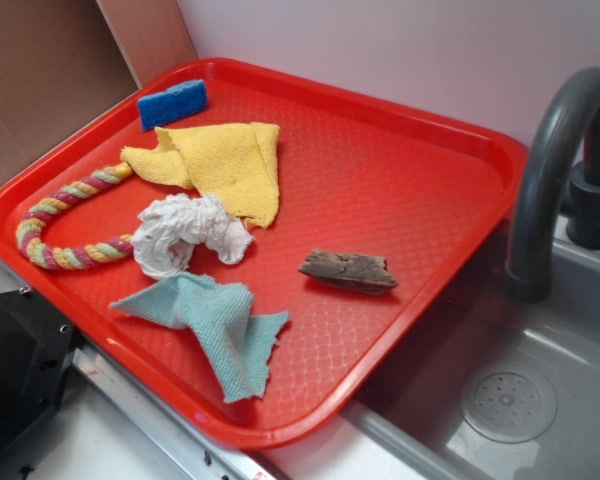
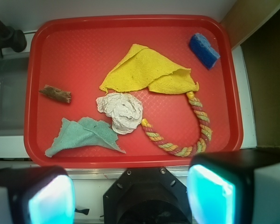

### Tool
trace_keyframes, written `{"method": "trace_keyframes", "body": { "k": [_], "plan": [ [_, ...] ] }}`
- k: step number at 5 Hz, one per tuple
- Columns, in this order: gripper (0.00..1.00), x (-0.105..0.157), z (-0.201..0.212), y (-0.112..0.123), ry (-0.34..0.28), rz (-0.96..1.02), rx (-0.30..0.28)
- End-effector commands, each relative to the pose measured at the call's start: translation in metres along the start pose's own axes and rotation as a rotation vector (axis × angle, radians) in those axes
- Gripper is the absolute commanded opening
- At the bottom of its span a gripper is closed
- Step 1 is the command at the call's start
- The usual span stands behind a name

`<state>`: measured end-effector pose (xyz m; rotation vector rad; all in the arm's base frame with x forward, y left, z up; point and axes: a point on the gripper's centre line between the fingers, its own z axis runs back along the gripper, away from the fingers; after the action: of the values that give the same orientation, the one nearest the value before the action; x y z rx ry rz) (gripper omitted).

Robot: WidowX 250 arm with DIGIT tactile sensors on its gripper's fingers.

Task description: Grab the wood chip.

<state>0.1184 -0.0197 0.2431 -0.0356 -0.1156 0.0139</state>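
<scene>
The wood chip (image 1: pixel 349 270) is a small rough brown piece lying flat on the red tray (image 1: pixel 420 200), right of the cloths. In the wrist view the wood chip (image 2: pixel 56 94) lies near the tray's left side. My gripper (image 2: pixel 130 196) is high above the tray's near edge, far from the chip. Its jaws are wide apart, with nothing between the cyan pads (image 2: pixel 210 193). The gripper does not show in the exterior view.
On the tray lie a yellow cloth (image 1: pixel 225 165), a crumpled white cloth (image 1: pixel 190 235), a teal cloth (image 1: pixel 220 320), a coloured rope (image 1: pixel 65 225) and a blue sponge (image 1: pixel 172 103). A grey sink (image 1: pixel 510 400) with a dark faucet (image 1: pixel 555 150) stands right of the tray.
</scene>
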Motion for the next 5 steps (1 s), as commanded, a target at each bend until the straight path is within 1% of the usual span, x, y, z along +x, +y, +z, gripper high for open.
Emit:
{"method": "trace_keyframes", "body": {
  "k": [1,2,3,4,5],
  "plan": [
    [1.00,0.000,0.000,0.000,0.000,0.000,0.000],
    [1.00,0.019,-0.013,-0.016,-0.058,-0.180,0.043],
    [1.00,0.027,-0.028,-0.037,-0.080,-0.416,0.058],
    [1.00,0.035,-0.041,-0.059,-0.139,-0.663,0.026],
    [1.00,0.044,-0.057,-0.071,-0.134,-0.895,-0.018]
  ]
}}
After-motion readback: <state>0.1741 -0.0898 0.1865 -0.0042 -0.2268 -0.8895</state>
